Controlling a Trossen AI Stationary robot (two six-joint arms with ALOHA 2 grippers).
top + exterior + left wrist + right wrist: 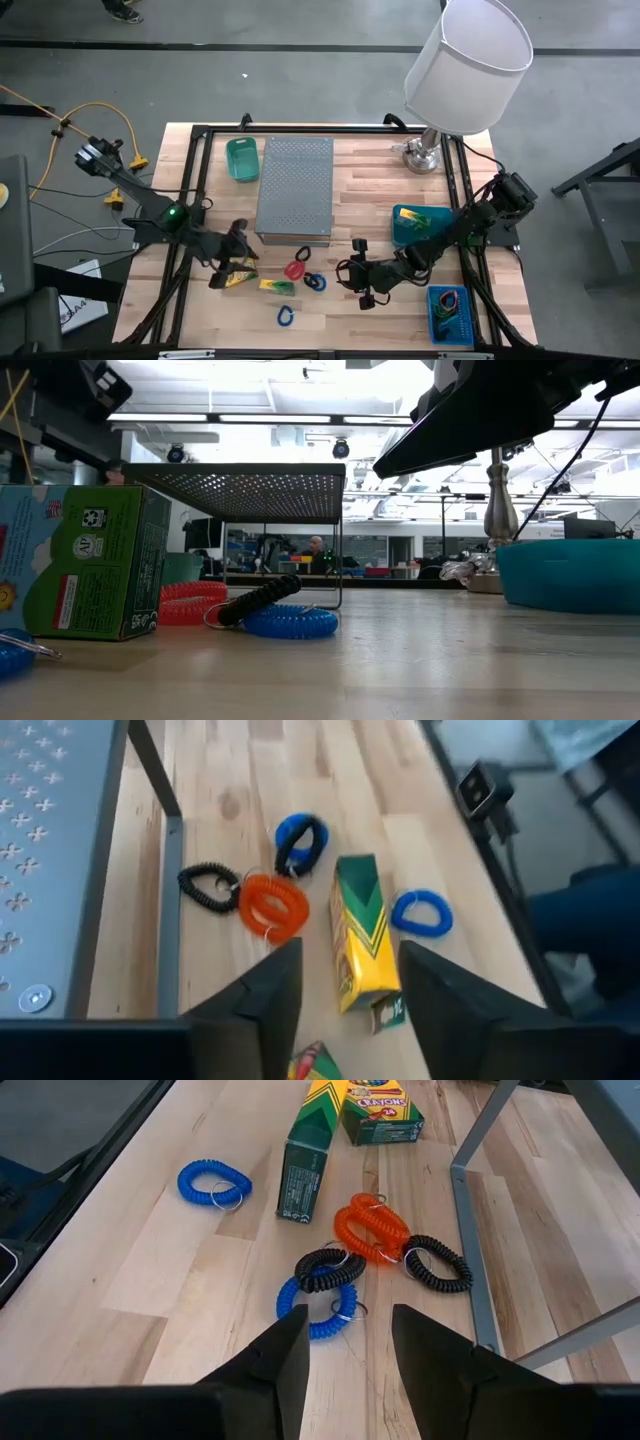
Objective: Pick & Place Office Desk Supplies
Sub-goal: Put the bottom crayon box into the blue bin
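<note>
Left jaws stand wide, empty, well above the table. A crayon box lies lengthwise on the table well below the fingers, not touching either as far as I can tell. A second crayon box pokes in under the jaws, mostly cut off.

Step looks like a pick of that box, or a release just made; cannot tell which. For a good pick: come straight down, keep the box centred, close across its narrow sides, don't catch the second box.

Right jaws are part open, empty, hovering. Just ahead of the gap: a blue coil with a black coil lying on it. Beyond those, an orange coil touching another black coil. A lone blue coil sits well off to one side. The two crayon boxes lie far ahead of these jaws.

For the coils: take the top black one first, pinching across the loop wall, so the blue one doesn't drag along.
</note>
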